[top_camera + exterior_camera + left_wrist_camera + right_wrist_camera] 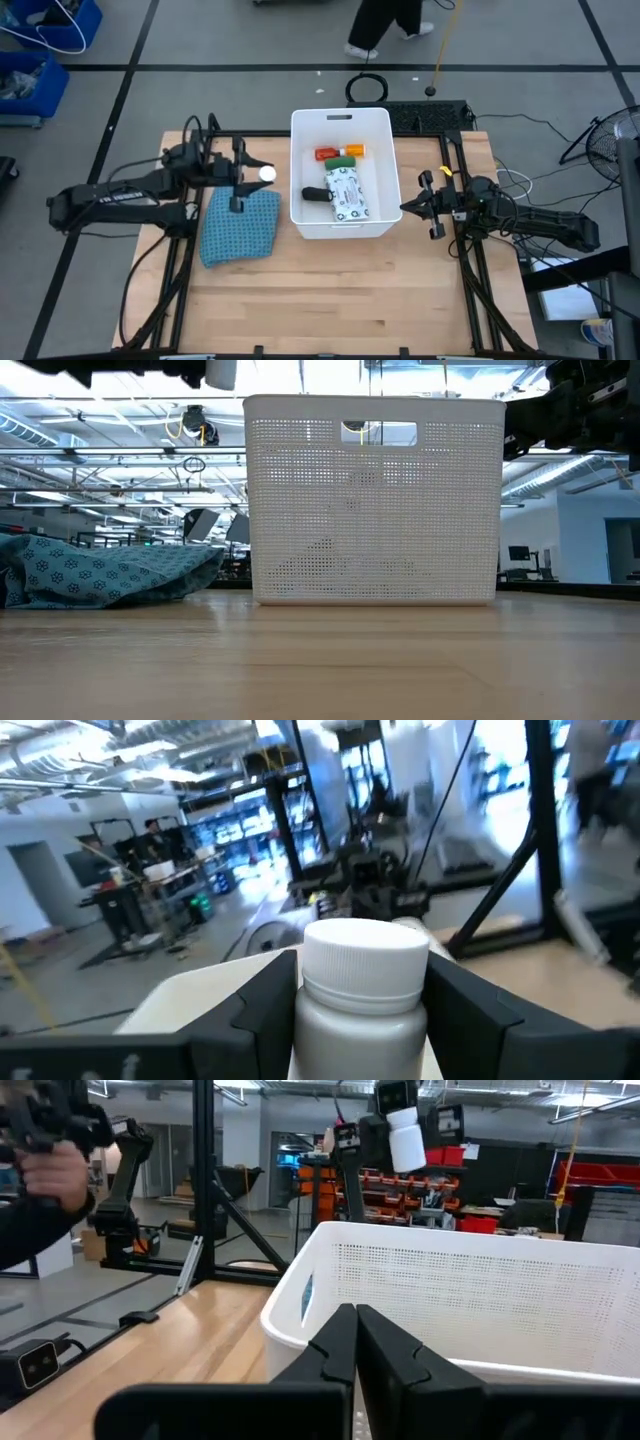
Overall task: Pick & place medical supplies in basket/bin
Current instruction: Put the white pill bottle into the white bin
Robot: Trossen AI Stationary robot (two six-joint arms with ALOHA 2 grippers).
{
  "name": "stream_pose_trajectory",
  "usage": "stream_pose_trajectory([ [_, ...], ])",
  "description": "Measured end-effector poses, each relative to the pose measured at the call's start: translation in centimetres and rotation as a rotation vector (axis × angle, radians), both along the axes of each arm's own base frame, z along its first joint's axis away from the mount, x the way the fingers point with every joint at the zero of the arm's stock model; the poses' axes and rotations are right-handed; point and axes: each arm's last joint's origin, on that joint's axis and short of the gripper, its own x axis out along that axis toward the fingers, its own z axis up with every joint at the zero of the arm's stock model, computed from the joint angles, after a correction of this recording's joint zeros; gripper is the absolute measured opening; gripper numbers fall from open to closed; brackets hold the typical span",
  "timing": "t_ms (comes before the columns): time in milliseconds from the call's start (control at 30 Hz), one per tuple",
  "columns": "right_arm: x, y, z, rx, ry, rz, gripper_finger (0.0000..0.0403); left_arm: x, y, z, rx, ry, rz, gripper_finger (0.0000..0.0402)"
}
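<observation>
Right gripper (355, 1342) sits pinched together right at the white bin's (520, 1295) rim, while the left gripper (405, 1125) across holds a white bottle (406, 1138) up high.

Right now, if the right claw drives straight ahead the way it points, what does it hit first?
Most likely the near wall of the white bin. The right claw, shut and empty, sits just outside that wall and points at it. From the wrist view it looks about rim height, so it might skim over; depth is unclear.
</observation>
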Motion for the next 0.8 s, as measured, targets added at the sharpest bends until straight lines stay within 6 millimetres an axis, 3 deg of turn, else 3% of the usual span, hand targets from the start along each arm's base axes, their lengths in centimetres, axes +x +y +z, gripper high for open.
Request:
stream_pose_trajectory([
  [200, 0.0, 0.0, -0.1, 0.008, 0.009, 0.011, 0.0000, -0.6, 0.4, -3.7, -0.164, -0.038, -0.046, 0.0180],
  [433, 0.0, 0.0, -0.1, 0.008, 0.011, 0.011, 0.0000, -2.0, 0.1, -8.2, -0.173, -0.164, -0.010, 0.0180],
  [800, 0.0, 0.0, -0.1, 0.009, 0.022, 0.010, 0.0000, -3.3, 0.3, -10.0, -0.154, -0.182, 0.025, 0.0180],
])
